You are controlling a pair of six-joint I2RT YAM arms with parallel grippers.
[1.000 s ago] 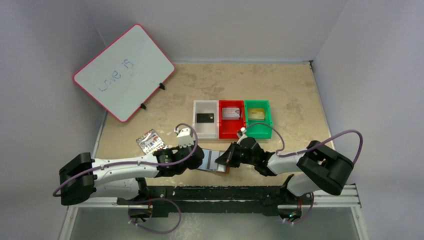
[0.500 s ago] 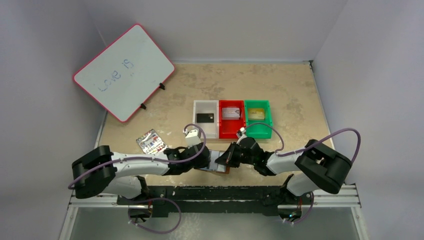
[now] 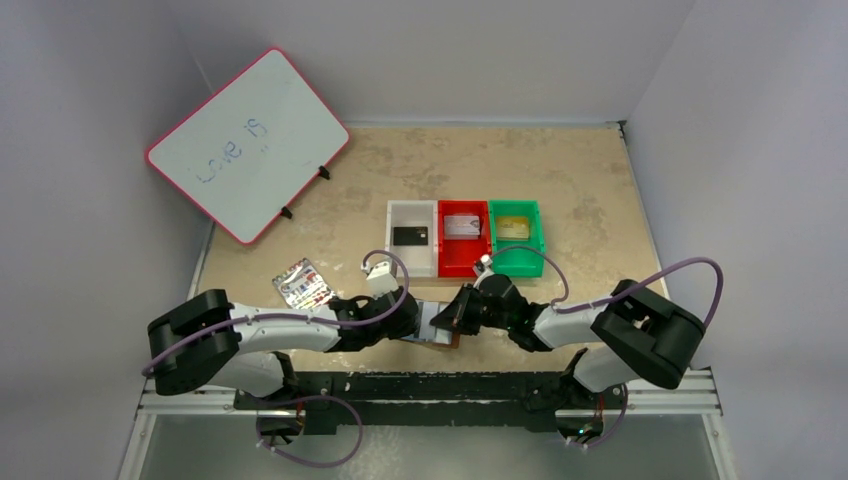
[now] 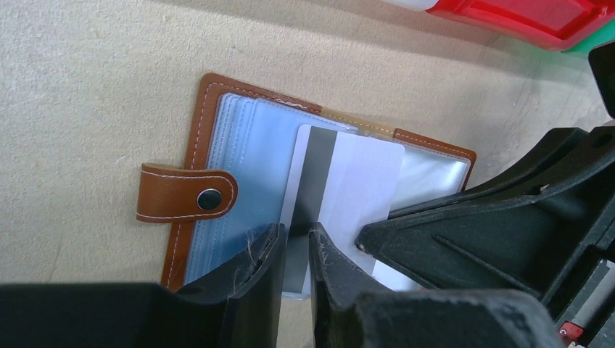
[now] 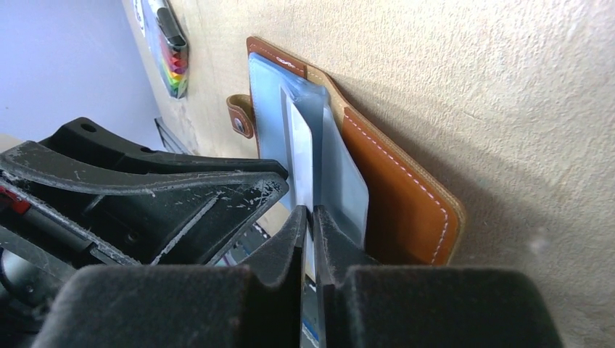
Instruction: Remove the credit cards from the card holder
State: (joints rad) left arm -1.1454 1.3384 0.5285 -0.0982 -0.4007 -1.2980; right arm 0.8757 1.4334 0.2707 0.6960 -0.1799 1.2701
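Top view, holder: the card holder [image 3: 447, 338] lies open at the near edge of the worktop [image 3: 580, 180], straight between the left hand [image 3: 408, 322] and the right hand [image 3: 458, 316], which meet over it from either side.
Top view, cards out: a black card [image 3: 410, 236] in the white bin [image 3: 393, 225], a grey card [image 3: 462, 225] in the red bin [image 3: 464, 270] and a gold card [image 3: 513, 227] in the green bin [image 3: 540, 225], all beyond the holder.
Left wrist view, card: a striped card [image 4: 348, 192] stands partly out of the clear sleeves [image 4: 246, 167]. Its long axis runs away from the left hand, and the dark stripe lies along its left side.
Left wrist view, left hand: the fingers [image 4: 254, 290] are close together with a slim gap, set over the card's near striped corner. Whether they press it cannot be told.
Right wrist view, right hand: the fingers [image 5: 290, 239] are pressed together, pinching the card's near edge where it rises from the sleeves.
Right wrist view, card: seen edge-on, tilted up off the holder's leather, with the left hand just beside it on the far side.
Deciding relation: the card sits between the two hands, about equally near each. Only the right hand plainly holds it. Any pull would likely have to follow the card's long axis to slide it free of the sleeve.
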